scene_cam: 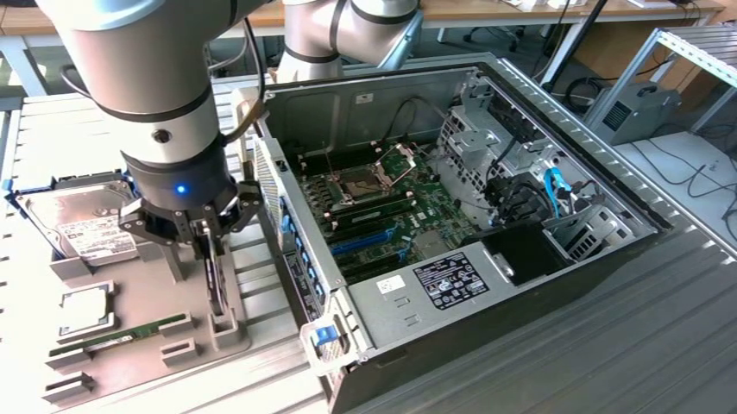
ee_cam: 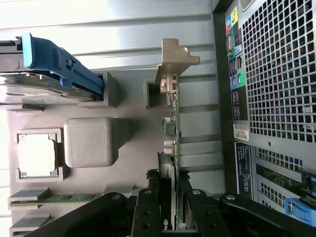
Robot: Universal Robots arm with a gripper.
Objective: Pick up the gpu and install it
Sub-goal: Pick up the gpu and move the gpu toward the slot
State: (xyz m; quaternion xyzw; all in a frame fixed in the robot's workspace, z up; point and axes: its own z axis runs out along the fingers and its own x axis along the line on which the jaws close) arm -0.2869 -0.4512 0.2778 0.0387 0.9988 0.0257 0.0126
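End effector (scene_cam: 205,237) (ee_cam: 168,177) closed on the gpu (scene_cam: 216,280) (ee_cam: 170,123), which is held just above its slot on the tray (scene_cam: 138,302) (ee_cam: 133,148).
The tray is matte grey moulded plastic with blocky posts, resting on a ribbed metal counter (scene_cam: 645,328). It carries a silver hard drive (scene_cam: 81,220) (ee_cam: 29,84) in a blue caddy, a square CPU (scene_cam: 83,308) (ee_cam: 37,154) and a narrow green memory stick (scene_cam: 121,335) (ee_cam: 54,198). The gpu, a thin black card, is held on edge above the tray edge nearest the open case (scene_cam: 381,297) (ee_cam: 281,74), whose perforated metal wall rises just beside it. The card's long axis runs parallel to that edge, and its silver bracket points toward the hard-drive end. Black fingers (ee_cam: 150,207) press both of its faces.
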